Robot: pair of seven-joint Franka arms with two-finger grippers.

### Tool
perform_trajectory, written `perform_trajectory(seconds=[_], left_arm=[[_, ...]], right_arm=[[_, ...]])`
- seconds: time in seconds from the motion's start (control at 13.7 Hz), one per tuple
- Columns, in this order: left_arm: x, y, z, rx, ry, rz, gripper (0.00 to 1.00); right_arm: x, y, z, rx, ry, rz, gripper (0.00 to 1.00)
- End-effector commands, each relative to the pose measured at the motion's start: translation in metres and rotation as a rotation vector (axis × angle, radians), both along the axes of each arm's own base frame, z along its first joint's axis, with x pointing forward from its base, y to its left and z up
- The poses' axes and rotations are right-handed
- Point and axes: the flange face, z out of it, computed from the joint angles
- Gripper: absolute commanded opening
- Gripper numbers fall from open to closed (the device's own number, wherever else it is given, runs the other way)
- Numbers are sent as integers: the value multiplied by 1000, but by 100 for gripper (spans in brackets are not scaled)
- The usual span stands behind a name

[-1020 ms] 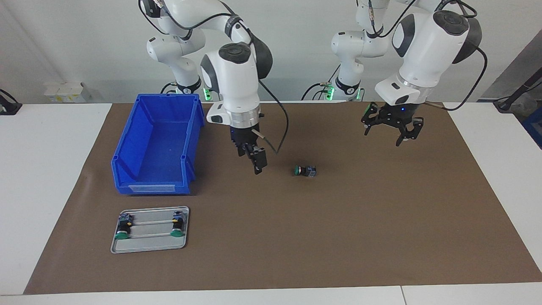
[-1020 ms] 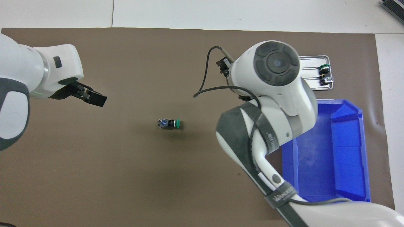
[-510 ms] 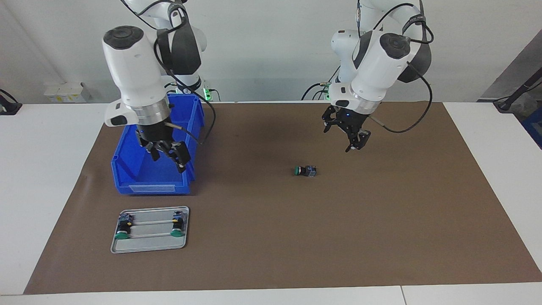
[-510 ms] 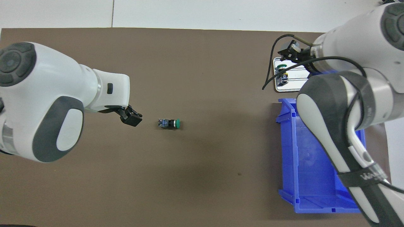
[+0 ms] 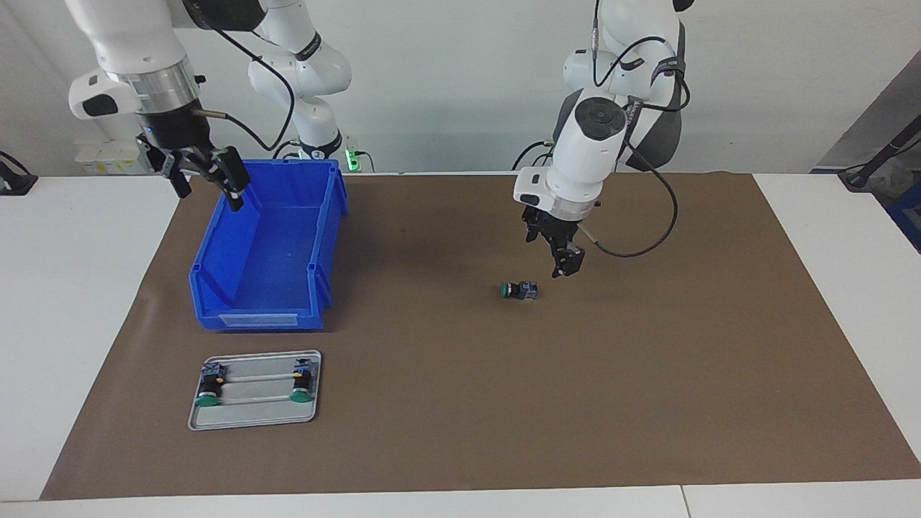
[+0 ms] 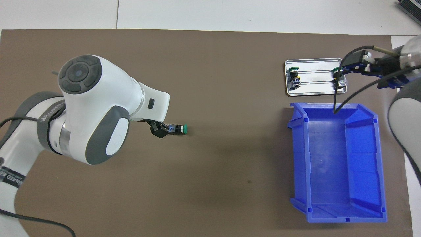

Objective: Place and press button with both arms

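Note:
The button [image 5: 518, 290] lies on its side in the middle of the brown mat, green cap toward the right arm's end; it also shows in the overhead view [image 6: 179, 129]. My left gripper [image 5: 565, 262] hangs well above the mat, over the button's rear end and apart from it; in the overhead view the left gripper [image 6: 158, 129] sits right at the button's rear. My right gripper [image 5: 205, 178] is open, empty and raised high over the outer rim of the blue bin; it shows at the overhead view's edge [image 6: 358, 62].
An empty blue bin [image 5: 273, 252] [image 6: 329, 161] stands toward the right arm's end. Farther from the robots than the bin lies a small metal tray [image 5: 255, 415] [image 6: 314, 89] holding two more green-capped buttons. The brown mat [image 5: 647, 374] covers the white table.
My left arm swung in from its end of the table and came down toward the button. My right arm withdrew from the middle, passed over the bin and rose. The button has not moved.

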Motion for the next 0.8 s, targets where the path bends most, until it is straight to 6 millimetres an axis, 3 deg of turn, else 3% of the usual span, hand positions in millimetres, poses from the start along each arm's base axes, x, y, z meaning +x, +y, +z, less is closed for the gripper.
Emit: perform_trajectory(seconds=[0.0,0.15,0.29,0.73], left_arm=[[9,-16,-35,26,-22,-49,100],[8,-28,-57,27,-12,-66,100],[7,-35,-82,20,-14,-79,100],[-16,-17,-125,-2,-23,-149,100]], right_arm=[[-7,-20,-9,-33,47,185,100],[-3,-19,-33,-38,138,227,100],[-3,-20,-34,-37,134,226,100],[-10,-20,-46,-31,147,219,100]])
